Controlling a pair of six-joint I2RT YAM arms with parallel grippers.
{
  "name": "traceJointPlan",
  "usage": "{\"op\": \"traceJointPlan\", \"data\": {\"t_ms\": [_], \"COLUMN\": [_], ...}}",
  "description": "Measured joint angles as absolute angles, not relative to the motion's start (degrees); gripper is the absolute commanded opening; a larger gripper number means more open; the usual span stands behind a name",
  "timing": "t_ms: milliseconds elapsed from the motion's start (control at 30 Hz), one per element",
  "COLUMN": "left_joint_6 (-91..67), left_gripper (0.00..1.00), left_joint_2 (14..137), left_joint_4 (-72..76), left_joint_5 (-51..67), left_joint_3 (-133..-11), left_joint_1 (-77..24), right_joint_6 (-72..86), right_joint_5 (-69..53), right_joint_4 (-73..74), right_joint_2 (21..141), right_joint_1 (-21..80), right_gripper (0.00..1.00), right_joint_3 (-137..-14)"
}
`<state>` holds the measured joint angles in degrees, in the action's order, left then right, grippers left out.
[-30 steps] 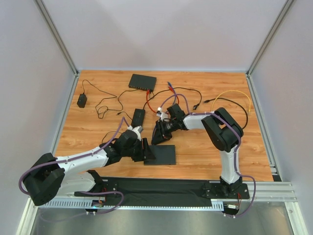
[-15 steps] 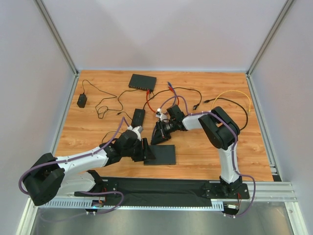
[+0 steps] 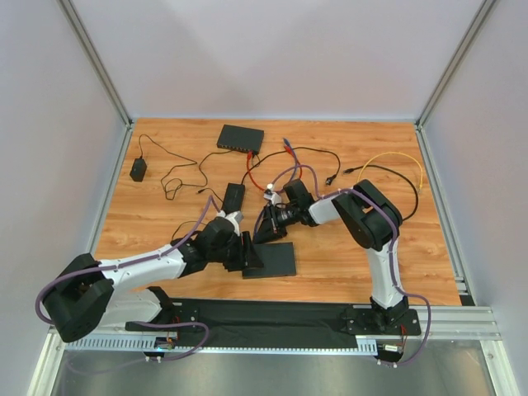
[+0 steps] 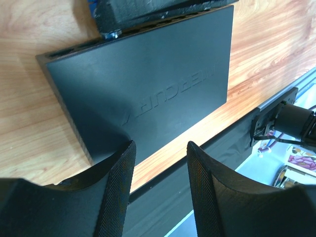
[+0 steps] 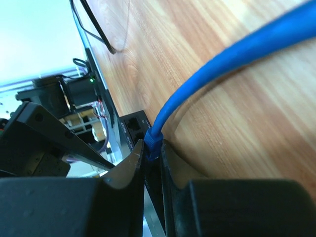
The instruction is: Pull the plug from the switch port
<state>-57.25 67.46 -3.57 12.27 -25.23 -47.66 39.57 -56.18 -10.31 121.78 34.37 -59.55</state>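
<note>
A flat black switch point(image 3: 279, 261) lies near the table's front edge; it also shows in the left wrist view point(image 4: 148, 84). A blue plug point(image 5: 153, 143) on a blue cable point(image 5: 222, 59) sits at the switch's port face point(image 5: 132, 126). My right gripper point(image 3: 266, 228) is shut on the plug, one finger on each side point(image 5: 153, 154). I cannot tell whether the plug is still seated in the port. My left gripper point(image 3: 248, 252) is open at the switch's left end, and its left finger point(image 4: 116, 192) overlaps the switch's corner point(image 4: 159, 173).
A second black switch point(image 3: 241, 138) stands at the back. A small black box point(image 3: 233, 196), a power adapter point(image 3: 139, 170) and loose black, red and yellow cables point(image 3: 396, 161) lie across the middle and back. A black mat point(image 3: 272, 313) lines the front.
My right arm has shifted slightly left, toward the switch's back edge. The left gripper and the switch have hardly moved.
</note>
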Motion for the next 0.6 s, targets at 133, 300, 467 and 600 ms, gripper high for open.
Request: {"op": "traceJointPlan", "data": {"t_ms": [133, 300, 467, 600], "left_joint_6": [-56.9, -56.9, -56.8, -56.8], "left_gripper": [0.55, 0.55, 0.55, 0.56], "left_joint_2": [70.0, 71.6, 72.4, 72.6], "left_joint_4": [-3.0, -0.9, 0.6, 1.1], "left_joint_5": [13.1, 14.3, 14.8, 14.9], "left_joint_3": [-26.7, -26.9, -26.9, -26.8], "left_joint_1": [-47.7, -47.7, -47.7, -47.7], "right_joint_6": [45.3, 51.1, 56.3, 58.7], "right_joint_5": [-55.0, -52.2, -49.9, -45.2], "right_joint_4": [-18.3, -24.8, -29.9, -32.6], "right_joint_2": [121.4, 120.6, 120.5, 120.4], "right_joint_1": [34.3, 34.4, 34.7, 34.7], "right_gripper": [0.0, 0.0, 0.0, 0.0], "right_joint_3": [-55.9, -52.6, -50.4, -50.3]}}
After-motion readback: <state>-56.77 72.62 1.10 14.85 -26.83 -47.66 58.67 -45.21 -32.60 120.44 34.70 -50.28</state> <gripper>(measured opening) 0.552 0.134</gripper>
